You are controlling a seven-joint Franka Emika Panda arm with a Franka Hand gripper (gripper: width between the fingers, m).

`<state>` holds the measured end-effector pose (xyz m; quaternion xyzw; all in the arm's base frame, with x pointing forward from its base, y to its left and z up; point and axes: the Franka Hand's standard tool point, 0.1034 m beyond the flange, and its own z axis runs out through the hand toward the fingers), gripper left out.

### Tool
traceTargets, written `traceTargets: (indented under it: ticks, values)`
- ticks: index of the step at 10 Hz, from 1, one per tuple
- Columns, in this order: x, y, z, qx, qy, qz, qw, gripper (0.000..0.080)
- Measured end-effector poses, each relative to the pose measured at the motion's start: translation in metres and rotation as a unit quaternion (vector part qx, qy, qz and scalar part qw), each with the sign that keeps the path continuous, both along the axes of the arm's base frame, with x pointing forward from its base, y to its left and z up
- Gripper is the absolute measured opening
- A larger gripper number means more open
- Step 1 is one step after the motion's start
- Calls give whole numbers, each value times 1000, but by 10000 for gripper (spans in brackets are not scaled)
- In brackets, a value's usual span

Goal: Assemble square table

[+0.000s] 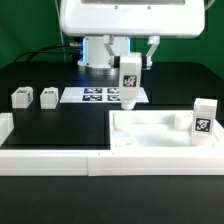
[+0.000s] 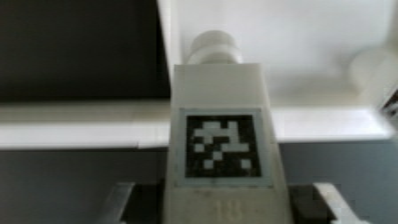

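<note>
- Leg (image 1: 130, 80) hangs upright in my claw (image 1: 130, 68), exterior view, near the top's (image 1: 160, 142) far rim; a second leg (image 1: 203, 120) stands on it at that view's right.
- Wrist view: fingers (image 2: 128, 205) clamped either side of the leg, peg (image 2: 214, 45) aimed at the top.
- Step, I judge: carrying to a socket; next, centre peg over it, lower, twist.

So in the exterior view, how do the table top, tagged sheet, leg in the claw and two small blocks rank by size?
Table top: largest.
Marker board next, then held leg.
Two lying legs: smallest, alike.
</note>
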<state>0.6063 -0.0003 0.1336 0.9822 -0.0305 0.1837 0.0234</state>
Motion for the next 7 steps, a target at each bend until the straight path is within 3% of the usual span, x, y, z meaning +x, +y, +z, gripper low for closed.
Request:
traceTargets:
  ticks: [1,2,7]
  values:
    - [19,-4,-1,-19,-72,4,997,294]
    - [27,1,0,-22,-120,-2,993,294]
    - [22,1,-9,-29,-119,6,993,294]
